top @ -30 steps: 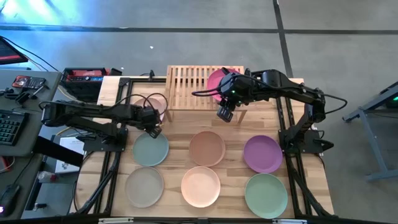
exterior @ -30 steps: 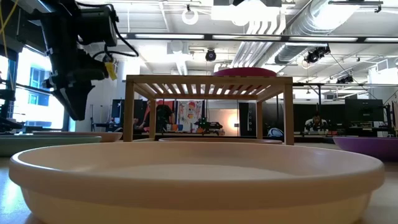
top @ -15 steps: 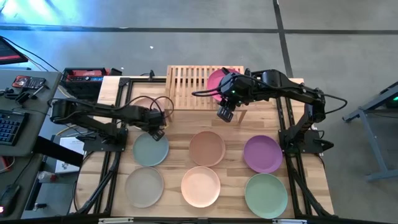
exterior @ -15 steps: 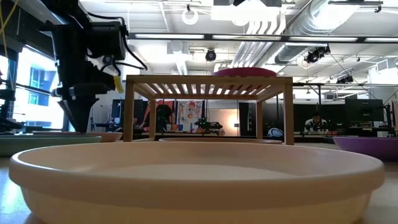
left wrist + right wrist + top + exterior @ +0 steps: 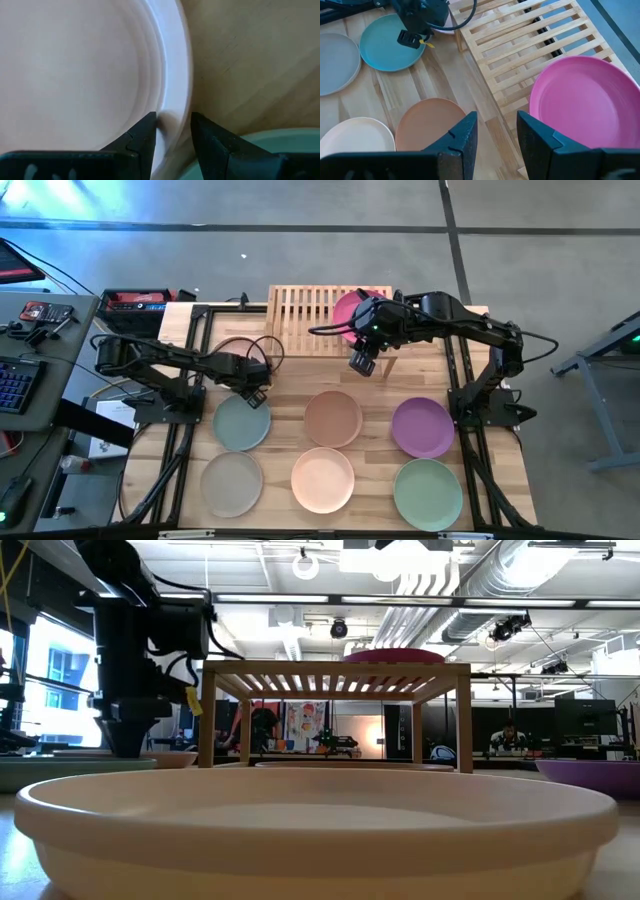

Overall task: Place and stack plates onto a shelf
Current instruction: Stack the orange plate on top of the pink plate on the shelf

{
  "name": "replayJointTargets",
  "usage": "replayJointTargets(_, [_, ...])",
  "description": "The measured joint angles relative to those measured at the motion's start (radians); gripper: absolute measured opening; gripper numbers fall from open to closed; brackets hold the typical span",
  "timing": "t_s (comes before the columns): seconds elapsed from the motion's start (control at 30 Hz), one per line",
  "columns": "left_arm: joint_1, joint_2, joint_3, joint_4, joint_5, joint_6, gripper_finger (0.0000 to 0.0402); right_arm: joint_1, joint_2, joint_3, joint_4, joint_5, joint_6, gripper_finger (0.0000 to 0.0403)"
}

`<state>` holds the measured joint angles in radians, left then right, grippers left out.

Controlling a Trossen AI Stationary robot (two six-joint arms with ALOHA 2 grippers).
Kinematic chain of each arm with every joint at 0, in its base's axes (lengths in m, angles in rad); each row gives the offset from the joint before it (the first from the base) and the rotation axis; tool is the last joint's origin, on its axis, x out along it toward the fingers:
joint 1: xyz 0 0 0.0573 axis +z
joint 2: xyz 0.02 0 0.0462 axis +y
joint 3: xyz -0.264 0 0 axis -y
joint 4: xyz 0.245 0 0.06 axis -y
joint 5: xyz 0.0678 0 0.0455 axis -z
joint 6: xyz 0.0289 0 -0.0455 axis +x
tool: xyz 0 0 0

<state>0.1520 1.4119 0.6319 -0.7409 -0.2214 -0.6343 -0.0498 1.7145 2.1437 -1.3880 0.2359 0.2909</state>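
at the far left of the table the left gripper has dropped almost straight down onto the pink plate, which lies on the tabletop just beside the shelf's left end. in the left wrist view its fingers stand apart with the plate's rim between them, one inside the lip and one outside, not yet squeezed. a second ago that gripper hung higher; now it looks set to close, so the pick of the second plate seems about to begin.

moving right, the shelf sits at the back edge of the table, with the magenta plate already on the right half of its slatted top. its left half is bare slats, so there is room for the pink one beside it or on top.

the right gripper has not moved: it hovers just in front of the shelf, jaws apart and holding nothing.

in front lie the brown plate, purple plate, grey-beige plate, peach plate and green plate, all untouched.
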Motion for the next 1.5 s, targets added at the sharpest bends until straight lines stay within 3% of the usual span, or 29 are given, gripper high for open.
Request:
replayJointTargets(0.5, [-0.002,-0.005,0.001,-0.025,-0.03,0.05,0.0007,0.0,0.0,0.0,0.0,0.0,0.023,0.0112])
replayJointTargets(0.8, [-0.039,-0.065,0.0,-0.058,-0.034,0.044,0.0005,0.0,0.0,0.0,0.0,0.0,0.023,0.0112])
replayJointTargets(1.27, [-0.044,-0.356,0.019,-0.165,-0.055,0.01,0.0003,0.0,0.0,0.0,0.001,0.061,0.068,0.0112])
replayJointTargets(1.5, [-0.041,-0.46,0.098,-0.166,-0.151,0.029,0.0003,0.0,0.0,0.0,0.001,0.061,0.068,0.0112])
